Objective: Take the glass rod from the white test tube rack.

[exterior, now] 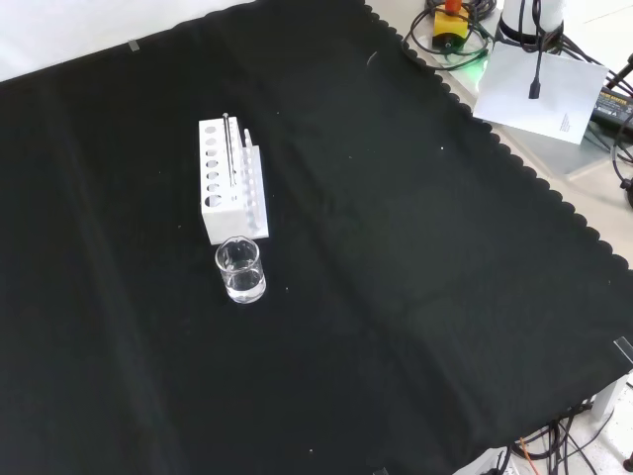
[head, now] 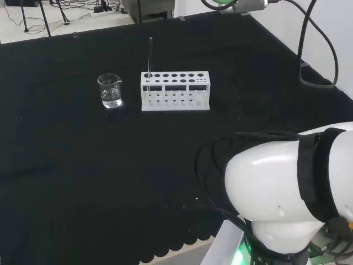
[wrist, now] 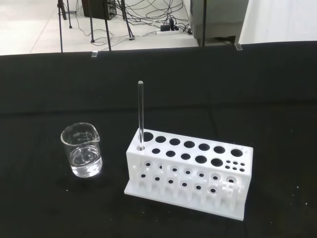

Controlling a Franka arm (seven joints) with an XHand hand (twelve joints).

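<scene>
A white test tube rack [head: 175, 91] [exterior: 233, 191] [wrist: 188, 171] stands on the black cloth. A thin clear glass rod [head: 150, 56] [exterior: 229, 148] [wrist: 140, 114] rises upright from a hole at the rack's end nearest the beaker. Nothing touches the rod or the rack. In the head view the arm's white links fill the lower right corner, well away from the rack.
A small clear glass beaker [head: 110, 91] [exterior: 241, 270] [wrist: 82, 149] with a little clear liquid stands close beside the rack's rod end. Black cloth stretches wide around both. In the front view the cloth's scalloped edge [exterior: 554, 198] runs down the right, with cables and equipment beyond.
</scene>
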